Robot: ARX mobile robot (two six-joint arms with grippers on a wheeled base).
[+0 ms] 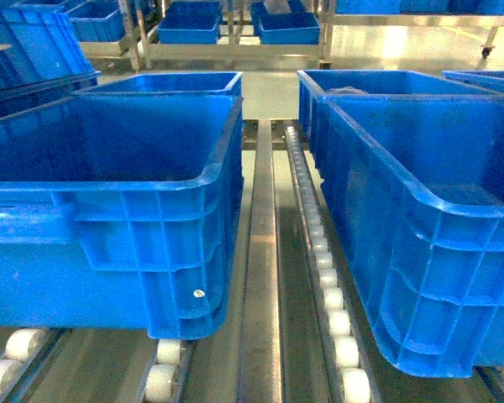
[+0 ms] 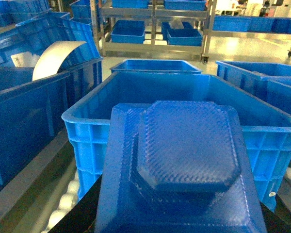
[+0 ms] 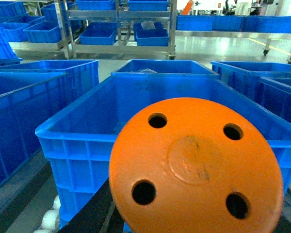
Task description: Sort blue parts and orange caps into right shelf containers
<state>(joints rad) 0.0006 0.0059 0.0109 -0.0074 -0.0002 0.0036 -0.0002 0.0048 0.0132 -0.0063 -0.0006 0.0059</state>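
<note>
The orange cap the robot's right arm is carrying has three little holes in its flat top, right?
Not quite. In the right wrist view the orange cap has four little holes in its flat top, not three. The rest holds: it sits right at the right arm's camera, in front of a blue crate.

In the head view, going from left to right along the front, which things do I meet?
Large blue crate on the left → flat metal rail → row of white rollers → large blue crate on the right.
</note>
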